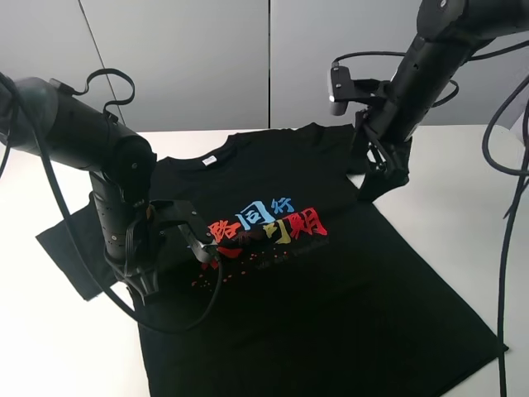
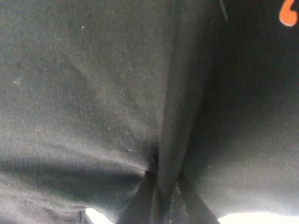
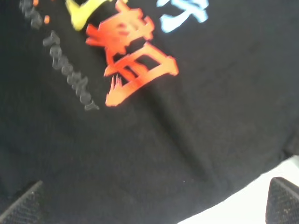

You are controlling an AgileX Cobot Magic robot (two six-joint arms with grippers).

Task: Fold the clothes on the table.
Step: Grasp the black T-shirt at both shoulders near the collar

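Exterior high view shows the black T-shirt [image 1: 331, 281] spread print-up on the white table [image 1: 463, 165], left gripper [image 1: 201, 246] pinching a ridge at the shirt's left side edge, right gripper [image 1: 385, 175] spread open at the far-right sleeve; limp, light cloth probably handles best from hems.
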